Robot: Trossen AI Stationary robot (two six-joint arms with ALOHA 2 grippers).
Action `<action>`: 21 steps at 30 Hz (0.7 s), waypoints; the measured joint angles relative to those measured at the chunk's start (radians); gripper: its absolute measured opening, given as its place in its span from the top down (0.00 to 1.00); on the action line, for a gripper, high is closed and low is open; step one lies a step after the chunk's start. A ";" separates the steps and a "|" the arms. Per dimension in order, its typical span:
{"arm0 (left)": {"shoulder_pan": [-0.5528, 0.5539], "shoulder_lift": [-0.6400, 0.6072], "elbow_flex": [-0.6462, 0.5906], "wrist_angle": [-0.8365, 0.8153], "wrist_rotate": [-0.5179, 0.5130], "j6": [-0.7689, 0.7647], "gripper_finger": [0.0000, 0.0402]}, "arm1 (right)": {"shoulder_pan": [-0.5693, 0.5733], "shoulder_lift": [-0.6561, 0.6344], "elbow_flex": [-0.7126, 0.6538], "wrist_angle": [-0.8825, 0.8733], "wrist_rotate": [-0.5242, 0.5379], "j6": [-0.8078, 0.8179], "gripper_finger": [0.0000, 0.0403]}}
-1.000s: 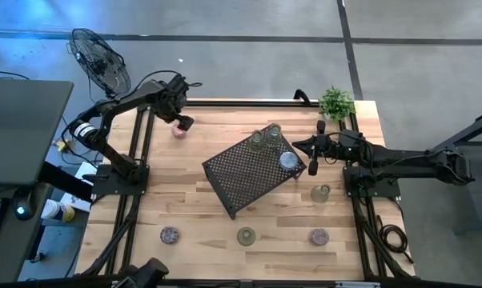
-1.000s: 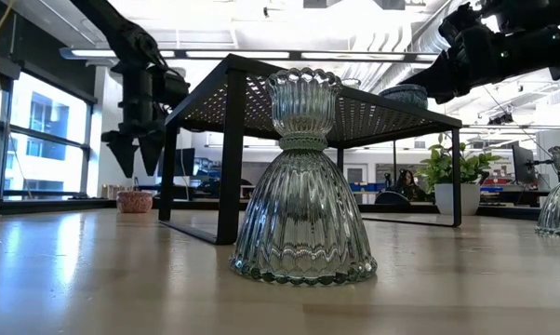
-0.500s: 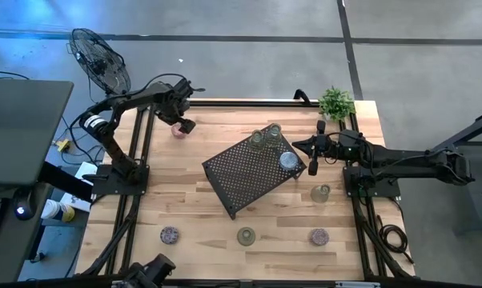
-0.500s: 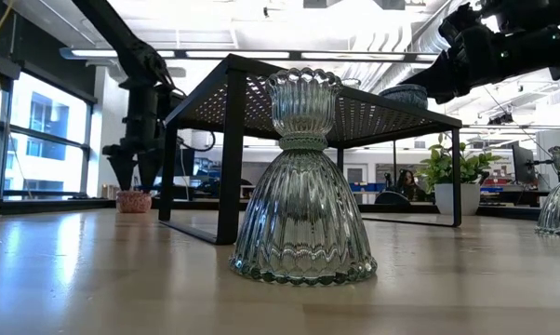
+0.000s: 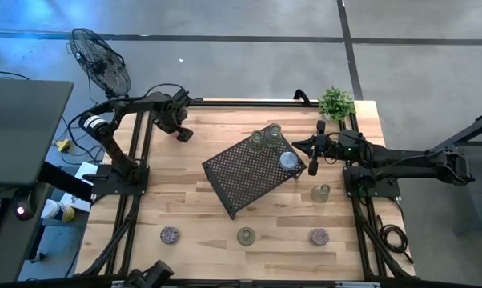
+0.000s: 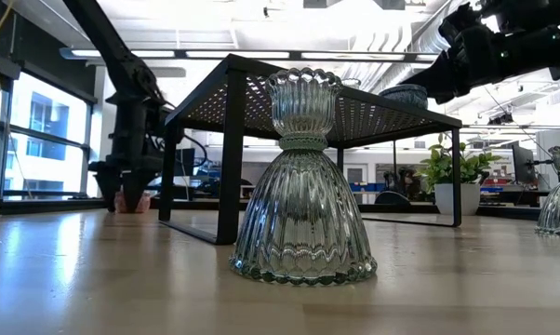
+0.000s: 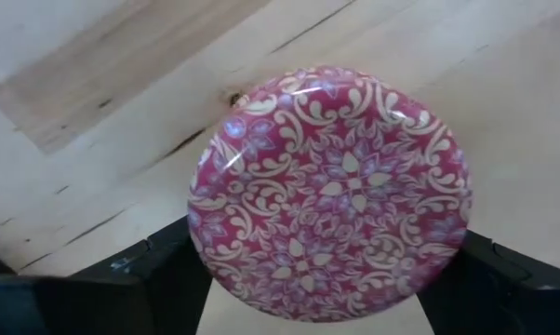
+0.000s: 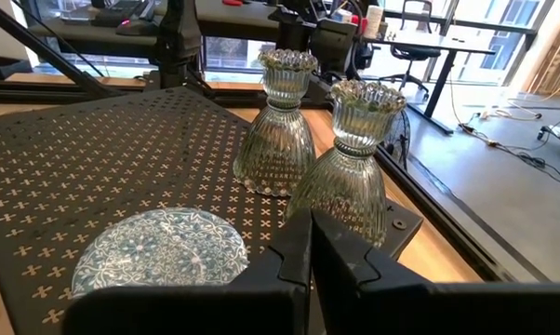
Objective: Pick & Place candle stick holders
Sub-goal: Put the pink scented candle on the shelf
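At the far left corner, left gripper (image 5: 179, 130) straddles, fingers apart, a pink floral-topped holder (image 7: 331, 191); eight holders in all; right gripper (image 5: 312, 158) clenched

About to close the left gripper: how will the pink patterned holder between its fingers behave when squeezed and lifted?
The pink holder has a glossy domed top, so it probably slips easily. It looks like rigid glass: likely fragile, with no give. The left gripper straddles it with fingers low beside it; gripping below the dome seems safer.
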 joint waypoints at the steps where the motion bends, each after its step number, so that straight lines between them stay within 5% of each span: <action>1: 0.000 -0.003 0.000 0.003 0.001 0.000 0.27 | 0.000 0.000 0.000 0.001 0.000 0.000 1.00; 21: 0.000 -0.051 -0.001 0.043 0.039 0.015 0.20 | 0.000 0.000 0.000 0.004 0.000 0.000 1.00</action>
